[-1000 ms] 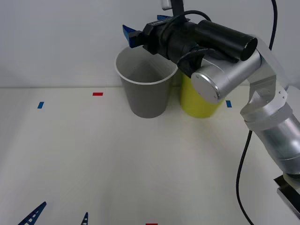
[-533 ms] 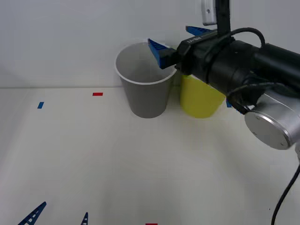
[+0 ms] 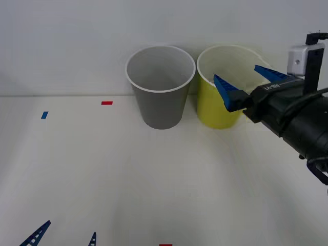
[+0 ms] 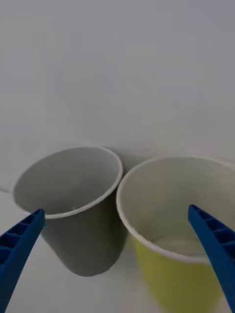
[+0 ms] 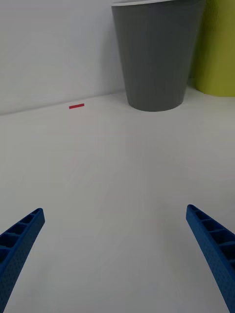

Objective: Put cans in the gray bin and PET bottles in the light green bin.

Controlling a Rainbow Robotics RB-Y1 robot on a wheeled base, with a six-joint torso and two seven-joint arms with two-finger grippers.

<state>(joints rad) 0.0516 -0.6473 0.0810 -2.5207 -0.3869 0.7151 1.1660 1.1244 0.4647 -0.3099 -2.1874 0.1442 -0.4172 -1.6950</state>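
Note:
The gray bin (image 3: 161,97) stands upright at the back of the table, with the light green bin (image 3: 218,110) close beside it on its right. My right gripper (image 3: 241,78) hovers open with nothing in it, in front of the light green bin and above its rim. Its wrist view looks down into the gray bin (image 4: 68,186) and the light green bin (image 4: 171,205); both insides look pale and bare. My left gripper (image 3: 71,228) rests open low over the near table, far from the gray bin (image 5: 156,54). The cans and PET bottles are out of view.
A white wall rises right behind the bins. Small tape marks lie on the white table: red (image 3: 106,102) and blue (image 3: 44,115) at the back left, red (image 3: 165,245) at the front edge. Wide bare tabletop (image 3: 154,174) lies between the bins and my left gripper.
My right arm has drawn back from above the gray bin, moving right and toward me, and now sits in front of the light green bin. It stayed open. The left arm has not moved.

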